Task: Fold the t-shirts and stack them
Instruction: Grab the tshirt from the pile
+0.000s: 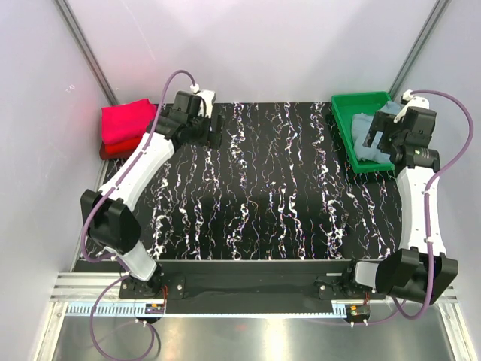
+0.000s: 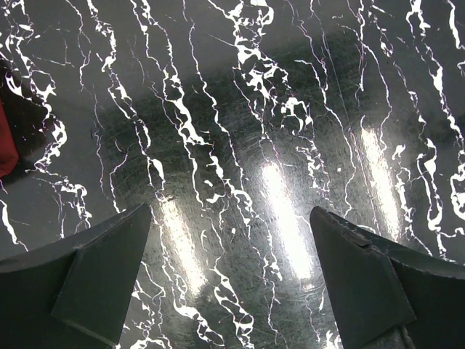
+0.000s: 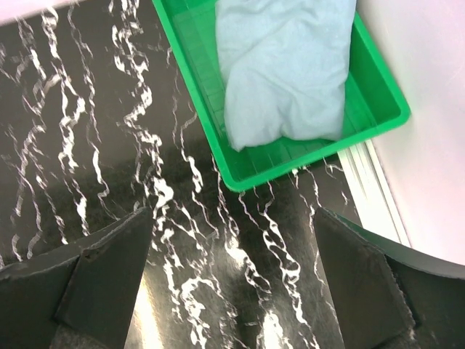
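Black marbled table point(image 1: 263, 203) holds a green tray point(image 3: 192, 94), with the grey-blue t-shirt point(image 3: 283, 69) bunched inside it. Well left of the tray, a folded magenta t-shirt point(image 1: 126, 120) lies atop a red t-shirt point(image 1: 111, 151). Left gripper point(image 2: 231, 218) and right gripper point(image 3: 232, 218) both gape, empty.

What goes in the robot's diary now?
left gripper open, empty | right gripper open, empty | blue shirt in tray | pink shirt on red shirt
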